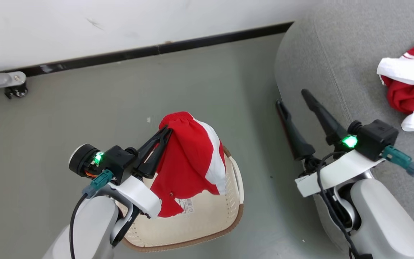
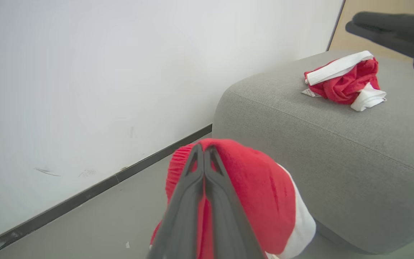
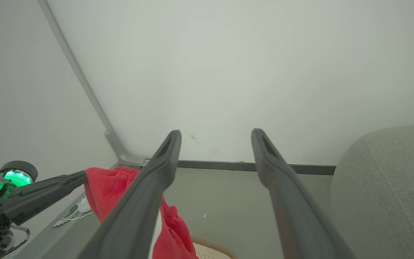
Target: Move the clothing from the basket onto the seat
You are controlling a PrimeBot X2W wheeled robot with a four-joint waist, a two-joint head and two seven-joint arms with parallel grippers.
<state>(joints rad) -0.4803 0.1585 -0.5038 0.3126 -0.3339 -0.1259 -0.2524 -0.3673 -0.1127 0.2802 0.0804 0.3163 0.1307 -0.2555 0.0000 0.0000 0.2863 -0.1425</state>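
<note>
Clothing, soft and light we judge, hangs over the basket from our left gripper pinching its waistband; our right gripper spreads wide, empty.

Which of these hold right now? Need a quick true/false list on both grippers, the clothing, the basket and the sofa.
1. The left gripper is shut on a red garment. True.
2. The right gripper holds clothing. False: it is open and holds nothing.
3. A second garment, red and white, lies on the sofa. True.
4. The red garment lies flat inside the basket. False: it hangs from the left gripper over the basket.
5. The basket stands on the sofa. False: it stands on the floor beside the sofa.
</note>
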